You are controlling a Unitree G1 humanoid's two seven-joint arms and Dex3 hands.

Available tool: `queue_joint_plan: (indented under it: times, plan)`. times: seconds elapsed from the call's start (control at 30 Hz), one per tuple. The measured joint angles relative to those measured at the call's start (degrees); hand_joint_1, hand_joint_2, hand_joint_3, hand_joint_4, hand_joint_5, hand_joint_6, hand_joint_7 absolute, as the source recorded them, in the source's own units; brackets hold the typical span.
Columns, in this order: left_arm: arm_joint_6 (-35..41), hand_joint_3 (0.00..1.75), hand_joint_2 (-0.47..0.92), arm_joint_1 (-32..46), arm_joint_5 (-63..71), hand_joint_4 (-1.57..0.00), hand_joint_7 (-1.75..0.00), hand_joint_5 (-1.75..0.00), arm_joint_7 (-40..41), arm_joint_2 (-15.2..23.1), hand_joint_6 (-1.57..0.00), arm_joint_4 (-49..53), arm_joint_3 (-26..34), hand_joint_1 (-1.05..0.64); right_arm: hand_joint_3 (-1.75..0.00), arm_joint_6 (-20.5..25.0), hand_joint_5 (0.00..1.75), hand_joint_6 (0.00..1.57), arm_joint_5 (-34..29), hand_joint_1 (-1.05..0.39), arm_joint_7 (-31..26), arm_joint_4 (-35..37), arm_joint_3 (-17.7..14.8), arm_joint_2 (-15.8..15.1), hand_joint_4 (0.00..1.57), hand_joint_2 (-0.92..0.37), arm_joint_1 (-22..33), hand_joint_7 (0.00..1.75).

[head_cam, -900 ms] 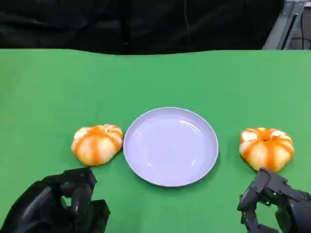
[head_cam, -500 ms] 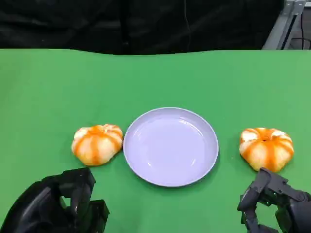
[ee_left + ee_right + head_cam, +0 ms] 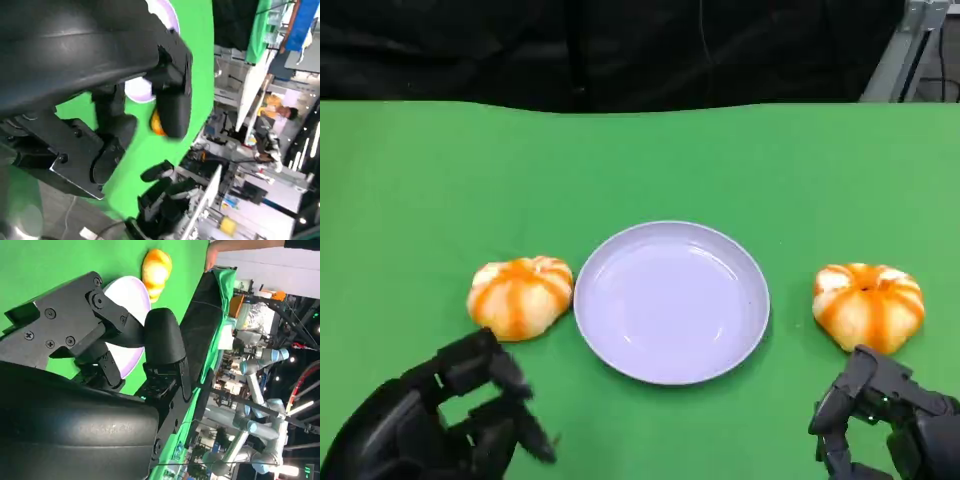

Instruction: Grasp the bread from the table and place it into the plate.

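A pale lilac plate [image 3: 670,300] lies mid-table on the green cloth. One orange-striped bread [image 3: 520,297] sits just off its left rim, and a second bread [image 3: 868,305] lies to its right with a gap. My left hand [image 3: 450,420] hovers near the front edge, just short of the left bread, fingers spread and holding nothing. Just in front of the right bread is my right hand [image 3: 885,425], also holding nothing, its fingers bent and apart. The right wrist view shows the plate [image 3: 131,305] and the far bread [image 3: 156,267] beyond the fingers [image 3: 162,340].
Green cloth [image 3: 640,160] stretches behind the plate to a black backdrop [image 3: 620,50]. A metal frame [image 3: 910,50] stands at the back right corner. The right wrist view shows a person's arm [image 3: 240,244] beyond the table's far side.
My left hand's fingers have uncurled and spread out toward the left bread. The right hand, both breads and the plate have not moved.
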Motion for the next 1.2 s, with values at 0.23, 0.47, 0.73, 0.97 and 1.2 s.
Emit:
queue_joint_plan:
  times: [0.23,0.47,0.73,0.97,1.2]
  plan:
    - [-11.1,0.38,0.91,0.0,11.3,0.00,-0.61,-0.51,-0.8,0.6,0.00,1.6,-1.6,-0.65,-1.16,0.0,1.75,0.72,0.0,-0.14,0.0,0.0,0.0,0.0,0.81,-0.54,-0.1,1.59]
    - [-17.2,0.35,0.92,0.0,16.8,0.00,-0.59,-0.48,-0.8,1.1,0.00,3.1,-2.7,-0.66,-1.16,0.0,1.75,0.72,0.0,-0.14,0.0,0.0,0.0,0.0,0.81,-0.54,-0.2,1.58]
    - [-27.6,0.00,0.83,-3.7,44.9,-0.03,-0.13,-0.69,10.9,1.9,-0.52,4.3,-5.4,-0.86,-1.15,0.0,1.75,0.72,0.0,-0.14,0.1,0.0,0.0,0.0,0.81,-0.54,-0.4,1.58]
    - [-37.1,0.00,0.82,-14.6,78.4,-0.06,-0.03,-0.59,29.1,7.8,-0.55,15.4,-11.8,-0.88,-1.15,0.1,1.75,0.73,0.0,-0.15,0.0,0.1,0.0,0.0,0.81,-0.53,-0.9,1.57]
    - [-36.3,0.00,0.86,-19.8,89.1,-0.12,0.00,-0.41,38.6,8.2,-0.52,25.6,-16.8,-0.87,-1.15,1.1,1.75,0.74,-0.2,-0.16,0.1,0.1,-0.1,-0.1,0.81,-0.53,-0.9,1.56]
